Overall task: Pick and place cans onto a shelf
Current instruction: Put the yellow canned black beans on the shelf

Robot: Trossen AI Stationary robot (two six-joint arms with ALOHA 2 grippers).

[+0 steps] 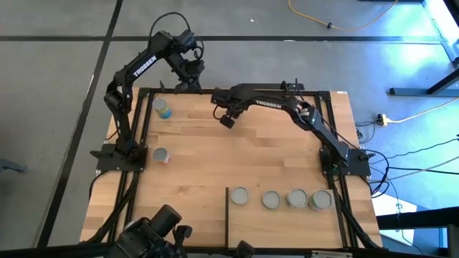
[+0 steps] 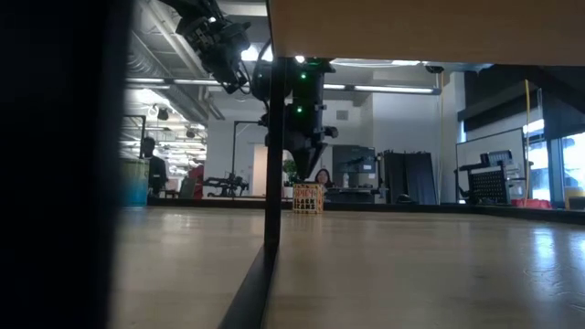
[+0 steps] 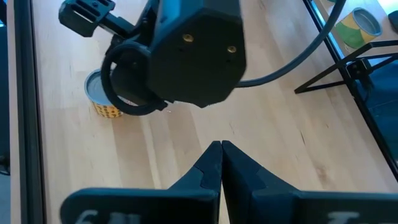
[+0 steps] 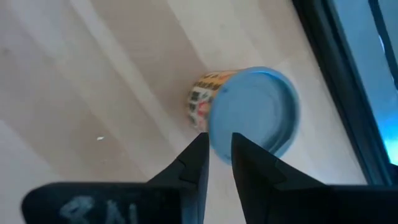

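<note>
Pale wooden worktop point(image 1: 237, 158) under 2 dark arms. Shelf point(image 1: 287, 222) at the near right corner, carrying 4 cans point(image 1: 239, 196) in a row along its far side. 2 more cans point(image 1: 163, 108) near the left edge, well apart. 1 yellow-labelled can point(image 4: 249, 112) upright below the right claw point(image 4: 219, 155). Right claw above the far middle, fingers slightly parted, holding nothing. Left claw point(image 3: 220, 163) raised beyond the far edge, fingers pressed together, empty.
</note>
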